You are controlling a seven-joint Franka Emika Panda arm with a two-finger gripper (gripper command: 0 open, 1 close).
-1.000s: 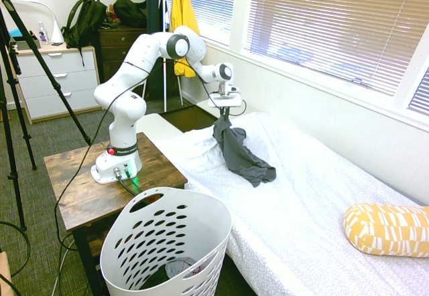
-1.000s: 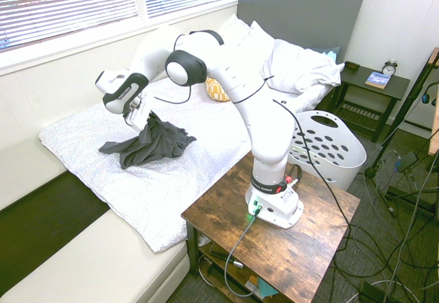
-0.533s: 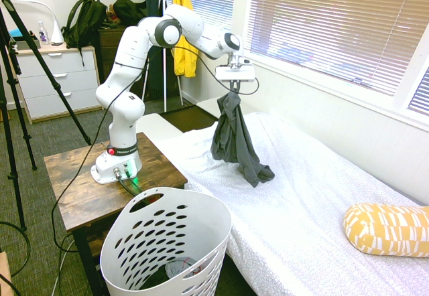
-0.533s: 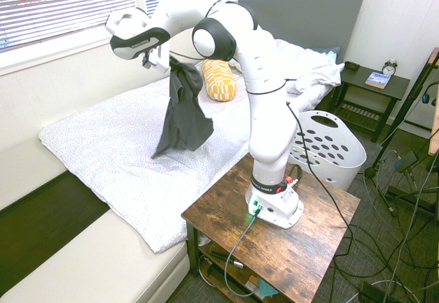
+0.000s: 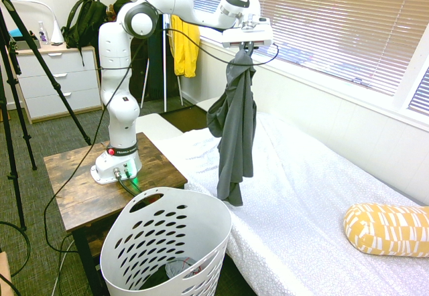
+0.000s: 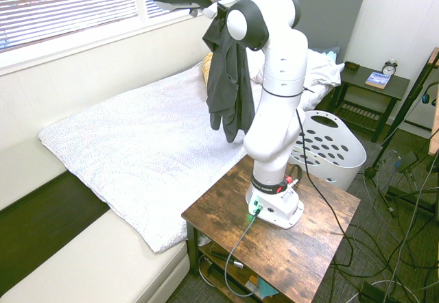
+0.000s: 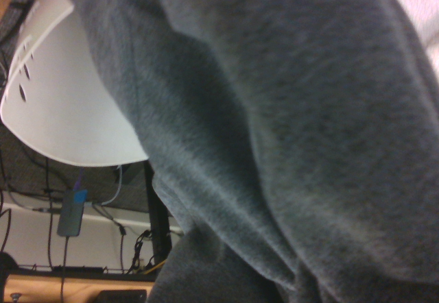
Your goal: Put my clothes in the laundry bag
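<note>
While pinched between jaws point(image 5: 250, 46), garment point(image 5: 236, 128).

Can pass through open air above the bed point(image 5: 308, 195) and down into the open-topped basket point(image 5: 213, 242).
Must clear the basket's raised rim, with the counter point(image 5: 80, 192) just beside it. Meets neither the wall point(image 5: 322, 112) along the bed's window side nor the bolster point(image 5: 385, 229) lying on the bed. Fills the room beneath the tool point(image 5: 249, 47) with the hanging garment point(image 5: 236, 125).
</note>
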